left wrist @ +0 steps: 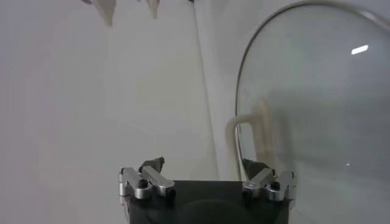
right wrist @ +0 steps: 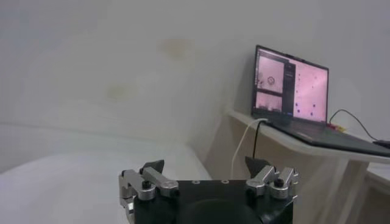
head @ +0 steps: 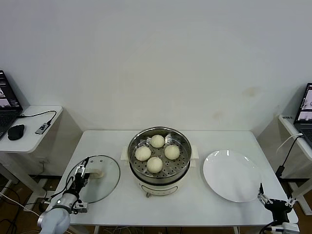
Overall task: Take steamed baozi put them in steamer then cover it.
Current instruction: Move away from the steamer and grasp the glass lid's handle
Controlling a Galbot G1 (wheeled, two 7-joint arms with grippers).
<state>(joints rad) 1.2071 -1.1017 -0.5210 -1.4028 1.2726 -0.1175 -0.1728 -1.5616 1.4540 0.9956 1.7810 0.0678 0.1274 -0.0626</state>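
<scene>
4 cream baozi [head: 157,153] on perforated tray in steel steamer [head: 159,174], table ctr; at 12, 3, 6, 9 o'clock; uncovered.

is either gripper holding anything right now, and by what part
Nothing is held. The left gripper hangs open by the glass lid, near its handle; the right gripper is open beside the plate.
</scene>
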